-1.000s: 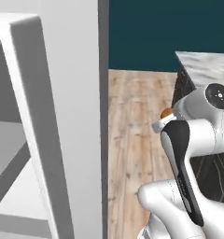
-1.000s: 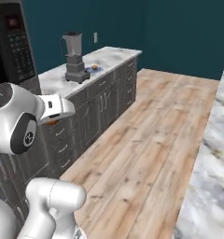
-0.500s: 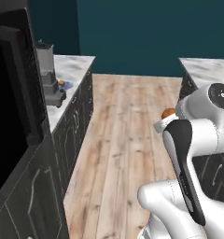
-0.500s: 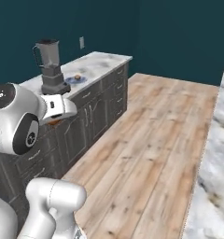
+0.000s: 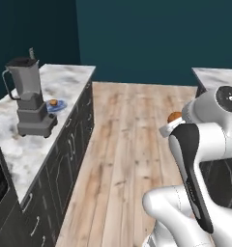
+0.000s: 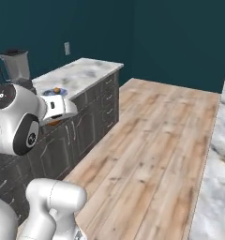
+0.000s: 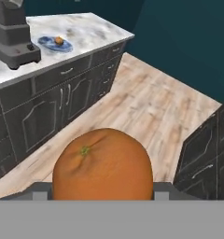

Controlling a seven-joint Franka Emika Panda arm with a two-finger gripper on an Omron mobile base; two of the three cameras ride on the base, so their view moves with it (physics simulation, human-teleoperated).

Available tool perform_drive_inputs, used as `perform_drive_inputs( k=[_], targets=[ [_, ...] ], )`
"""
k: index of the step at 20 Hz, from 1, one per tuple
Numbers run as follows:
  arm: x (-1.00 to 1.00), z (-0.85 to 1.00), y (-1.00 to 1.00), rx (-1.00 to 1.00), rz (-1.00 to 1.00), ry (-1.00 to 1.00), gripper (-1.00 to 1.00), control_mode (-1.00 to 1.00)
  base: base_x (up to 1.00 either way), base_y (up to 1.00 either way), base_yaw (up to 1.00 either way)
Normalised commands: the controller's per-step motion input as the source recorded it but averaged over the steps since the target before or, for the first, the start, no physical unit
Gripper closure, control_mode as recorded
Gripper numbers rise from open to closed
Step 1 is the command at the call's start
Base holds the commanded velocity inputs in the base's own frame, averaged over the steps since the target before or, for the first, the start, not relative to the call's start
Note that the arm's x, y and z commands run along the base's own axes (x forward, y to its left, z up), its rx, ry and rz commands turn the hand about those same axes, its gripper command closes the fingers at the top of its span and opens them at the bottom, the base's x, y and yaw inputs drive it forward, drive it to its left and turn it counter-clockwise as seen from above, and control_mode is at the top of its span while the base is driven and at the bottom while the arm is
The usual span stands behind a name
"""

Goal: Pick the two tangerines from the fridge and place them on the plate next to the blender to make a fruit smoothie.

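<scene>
My gripper (image 7: 103,195) is shut on one tangerine (image 7: 103,170), which bulks large and orange between the jaws in the hand view. The same held tangerine (image 5: 174,116) peeks out beside the white hand in the left base view, and under the hand (image 6: 58,108) in the right base view. The other tangerine (image 7: 59,40) lies on the small blue-and-white plate (image 7: 48,43), right beside the grey blender (image 7: 11,37) on the marble counter. Plate (image 5: 59,105) and blender (image 5: 28,96) stand well to the left of my hand. The fridge is out of view.
Dark cabinets (image 7: 62,100) with drawers run under the marble counter (image 5: 65,82). A wooden floor (image 5: 132,140) lies open between it and a second marble counter (image 6: 217,164) on the right. A teal wall (image 5: 152,38) closes the far end.
The whole picture has shifted: the camera swung away from the fridge and dark appliance toward the blender counter. The tangerine stays in the gripper, with the arm's pose unchanged.
</scene>
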Motion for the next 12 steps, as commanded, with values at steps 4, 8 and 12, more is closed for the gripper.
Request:
perform_drive_inputs(
  k=[4,8,12],
  targets=[
    [0.00,0.00,0.00,0.00,0.00,0.00,1.00,1.00,1.00,0.05,0.08],
    [0.00,0.00,0.00,0.00,0.00,0.00,1.00,1.00,1.00,0.03,0.24],
    [0.00,0.00,0.00,0.00,0.00,0.00,1.00,1.00,1.00,0.00,0.51]
  ],
)
